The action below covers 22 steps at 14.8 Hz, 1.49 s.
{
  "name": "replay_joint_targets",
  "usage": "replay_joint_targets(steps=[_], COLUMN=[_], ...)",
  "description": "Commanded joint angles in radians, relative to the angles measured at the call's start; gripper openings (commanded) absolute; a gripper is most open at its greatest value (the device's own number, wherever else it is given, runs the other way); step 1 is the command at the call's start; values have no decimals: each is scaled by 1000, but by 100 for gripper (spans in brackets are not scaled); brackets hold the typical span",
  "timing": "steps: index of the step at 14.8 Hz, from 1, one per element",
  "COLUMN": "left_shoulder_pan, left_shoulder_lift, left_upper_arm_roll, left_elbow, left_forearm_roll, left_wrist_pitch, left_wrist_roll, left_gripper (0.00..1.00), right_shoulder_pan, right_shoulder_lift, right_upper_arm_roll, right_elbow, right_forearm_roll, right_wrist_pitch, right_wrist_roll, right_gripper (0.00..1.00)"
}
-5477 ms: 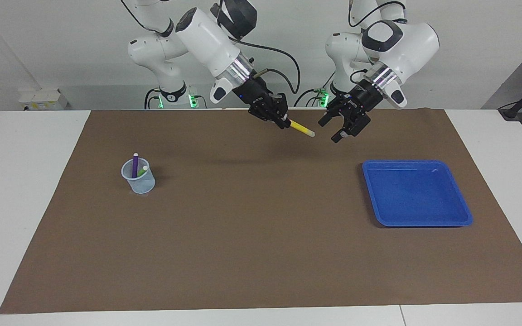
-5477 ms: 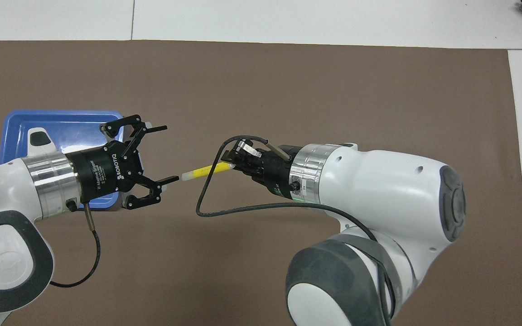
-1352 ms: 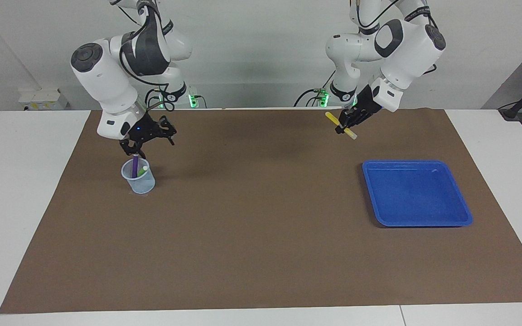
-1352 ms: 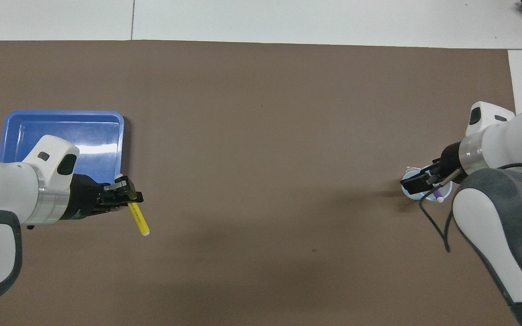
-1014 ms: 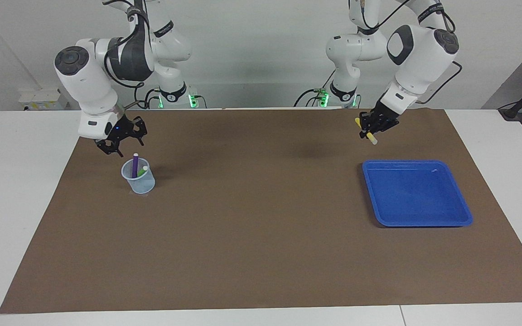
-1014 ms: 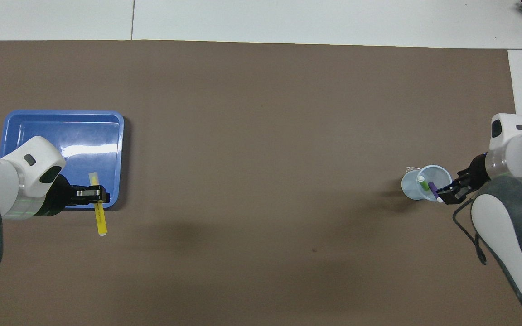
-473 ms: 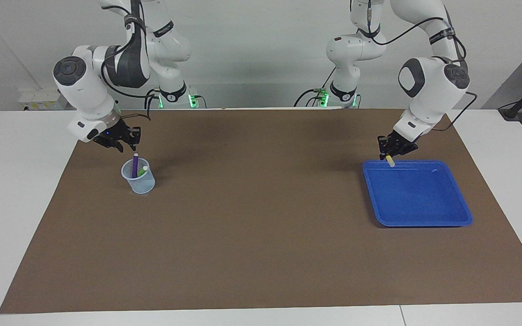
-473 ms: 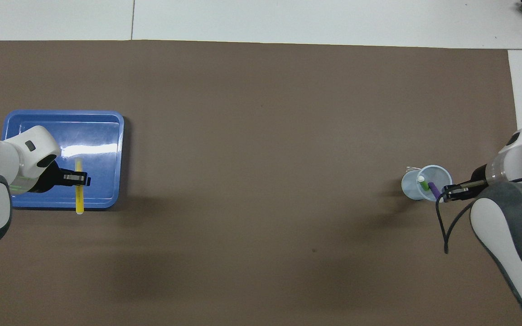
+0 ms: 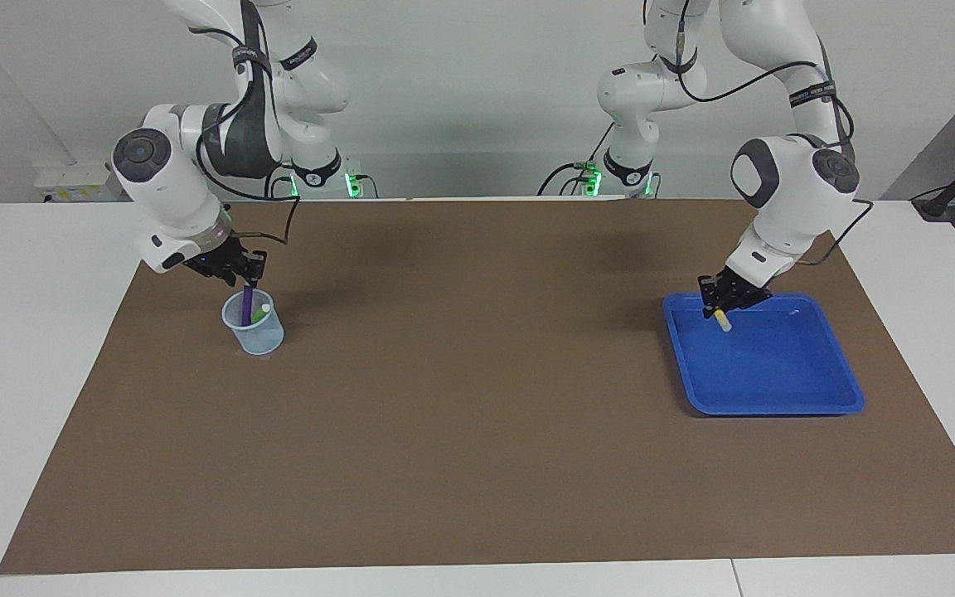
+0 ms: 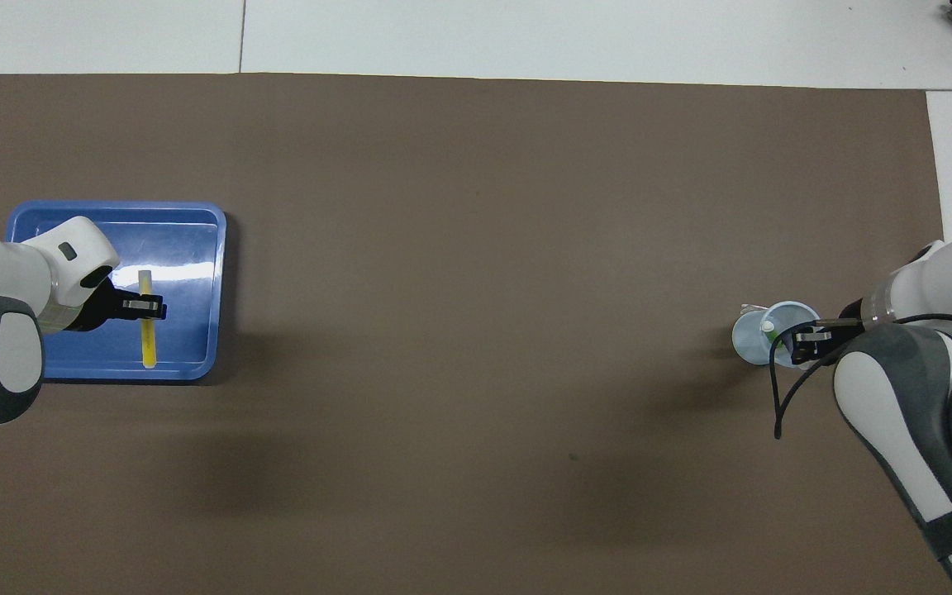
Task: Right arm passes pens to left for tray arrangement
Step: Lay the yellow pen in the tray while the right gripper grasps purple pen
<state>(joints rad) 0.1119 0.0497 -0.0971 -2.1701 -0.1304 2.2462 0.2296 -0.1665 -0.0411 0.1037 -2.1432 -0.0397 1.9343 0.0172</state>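
At the right arm's end of the table, the right pincer (image 9: 247, 279) sits over the small translucent plastic cup (image 9: 255, 327), part open at the slim purple marker pen (image 9: 246, 305) beside the green marker pen (image 9: 260, 313). Toward the left arm's end, the left pincer (image 9: 719, 308) holds the yellow marker pen (image 10: 146, 318), clamped, over the shallow bright-blue plastic tray (image 9: 809, 390).

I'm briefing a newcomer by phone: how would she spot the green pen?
Find the brown mat, then the pale cup standing at the right arm's end. Two pens stand in it: the green pen is the short one leaning at the rim, while the purple pen stands taller beneath the right gripper.
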Motion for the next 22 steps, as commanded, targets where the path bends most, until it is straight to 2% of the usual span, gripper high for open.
replay_joint_targets(steps=[1,8,11,12,14,15,16,22], left_shoulder_pan=[15,15,17,15,15,15,15,18], left_shoulder_lift=[61,159,177,177,177,177,177,180], left_upper_arm_roll=[-7,-7,-7,-7,-9,-7,-9,-9], left_elbow=[19,16,10,10,9,10,10,19], left_forearm_roll=[23,23,23,23,23,23,22,22], left_wrist_pitch=[56,182,219,225,225,227,227,211], left_wrist_roll=[7,5,7,8,1,-6,-10,-10], left_gripper=[0,0,0,25,54,76,82,81], right_shoulder_pan=[-5,-5,-5,-7,-7,-7,-7,-16], right_shoulder_lift=[3,9,4,6,4,4,4,0], right_upper_arm_roll=[5,5,5,5,5,5,5,5], right_elbow=[-6,-20,-47,-46,-47,-49,-50,-57], right_forearm_roll=[-20,-20,-20,-20,-20,-20,-20,-20], right_wrist_pitch=[15,43,64,66,66,66,66,57], right_wrist_roll=[23,20,13,9,9,7,6,-65], right_gripper=[40,40,40,39,37,33,31,2])
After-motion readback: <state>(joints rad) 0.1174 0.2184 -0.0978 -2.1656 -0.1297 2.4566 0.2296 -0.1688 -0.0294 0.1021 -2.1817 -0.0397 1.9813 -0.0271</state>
